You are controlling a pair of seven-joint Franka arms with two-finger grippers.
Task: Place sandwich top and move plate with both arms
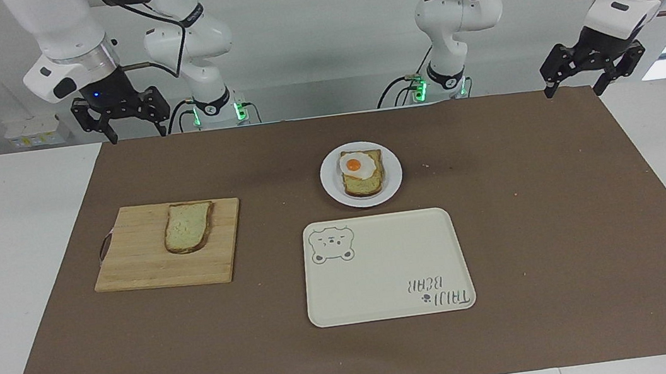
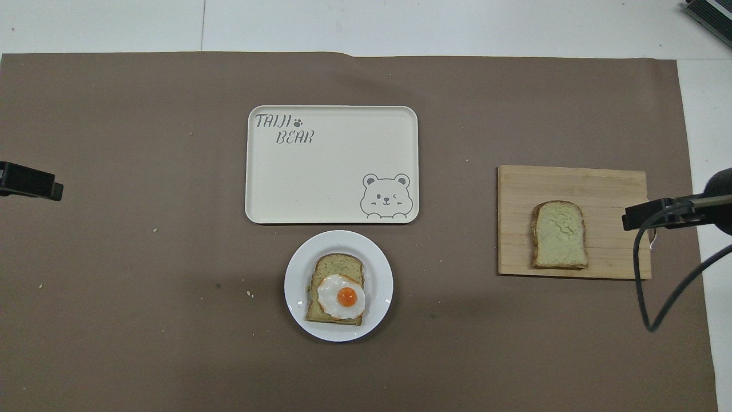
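The sandwich top point(image 1: 188, 227) is a pale speckled slice with a brown crust, lying flat on a wooden cutting board point(image 1: 139, 265) toward the right arm's end of the table. The small white plate point(image 1: 332, 192) sits mid-table, nearer to the robots than the tray, and carries a yellower slice with a fried egg point(image 1: 354, 164). My right gripper point(image 1: 137, 135) hangs open and empty, high over the mat's edge at the robots' end. In the overhead view, the right gripper's black tip point(image 2: 643, 213) overlaps the board's outer edge. My left gripper point(image 1: 573, 92) waits open and empty above the mat's corner at the left arm's end.
A cream rectangular tray point(image 1: 381, 270) with a bear drawing lies just farther from the robots than the plate. A brown mat point(image 1: 534, 219) covers most of the white table. A black cable point(image 2: 646, 286) dangles from the right arm.
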